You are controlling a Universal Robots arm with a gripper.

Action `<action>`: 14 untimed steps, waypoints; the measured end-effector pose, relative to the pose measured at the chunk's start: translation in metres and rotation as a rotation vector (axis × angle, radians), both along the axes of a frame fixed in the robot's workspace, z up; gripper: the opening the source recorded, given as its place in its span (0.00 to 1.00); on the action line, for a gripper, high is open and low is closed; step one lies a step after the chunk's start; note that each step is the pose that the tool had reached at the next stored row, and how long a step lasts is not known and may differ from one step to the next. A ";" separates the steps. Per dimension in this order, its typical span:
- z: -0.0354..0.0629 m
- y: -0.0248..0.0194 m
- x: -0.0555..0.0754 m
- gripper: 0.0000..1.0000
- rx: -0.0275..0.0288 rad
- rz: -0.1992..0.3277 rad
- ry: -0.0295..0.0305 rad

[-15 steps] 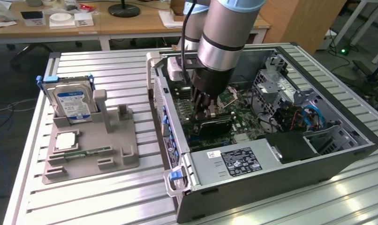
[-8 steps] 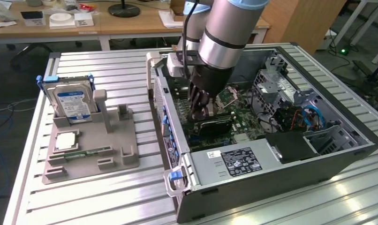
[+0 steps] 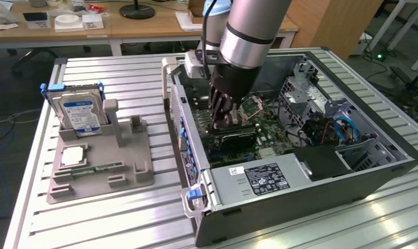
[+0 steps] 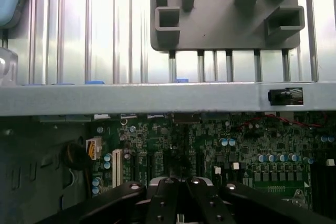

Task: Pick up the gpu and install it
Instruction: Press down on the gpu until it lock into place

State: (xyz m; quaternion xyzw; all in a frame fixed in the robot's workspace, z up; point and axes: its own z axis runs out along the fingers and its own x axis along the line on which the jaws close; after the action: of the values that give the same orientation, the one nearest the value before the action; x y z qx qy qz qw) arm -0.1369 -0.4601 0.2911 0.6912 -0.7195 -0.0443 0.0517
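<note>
The ribbed, pale metal worktop carries everything here, slats running across it. On it lies the big open grey computer case, side panel off, with the green motherboard exposed inside and a silver power supply box with a black label at the near end. The thick grey robot arm drops straight down into the case from above.

Towards the exterior view's left sits the flat grey plastic parts holder, well apart from the arm. A silver hard drive with a blue label stands upright in its rear slot, a square silver processor chip lies flat on it, and a narrow green memory stick lies just beside that.

Now the claw: it is down low over the motherboard, black fingers pressed together, and in the wrist view they meet at the middle with the board right beneath. Directly under the fingertips sits the gpu, a thin dark rectangular card lying inside the case against the motherboard, near the case's slotted wall. Whether the claw is pinching the card's top edge or just resting over it, I cannot tell from these angles.
</note>
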 end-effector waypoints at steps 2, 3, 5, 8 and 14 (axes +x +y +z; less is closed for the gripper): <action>0.0000 0.0002 -0.001 0.11 -0.0004 0.000 0.0000; -0.0002 0.0004 -0.001 0.11 -0.0004 0.000 0.0000; -0.0004 0.0009 -0.002 0.11 -0.0003 0.000 -0.0002; -0.0004 0.0014 -0.006 0.11 -0.0003 0.000 -0.0168; 0.0002 0.0049 -0.014 0.11 -0.0005 0.000 -0.0427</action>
State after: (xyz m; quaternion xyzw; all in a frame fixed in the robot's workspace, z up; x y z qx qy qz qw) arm -0.1508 -0.4551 0.2913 0.6919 -0.7204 -0.0293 0.0365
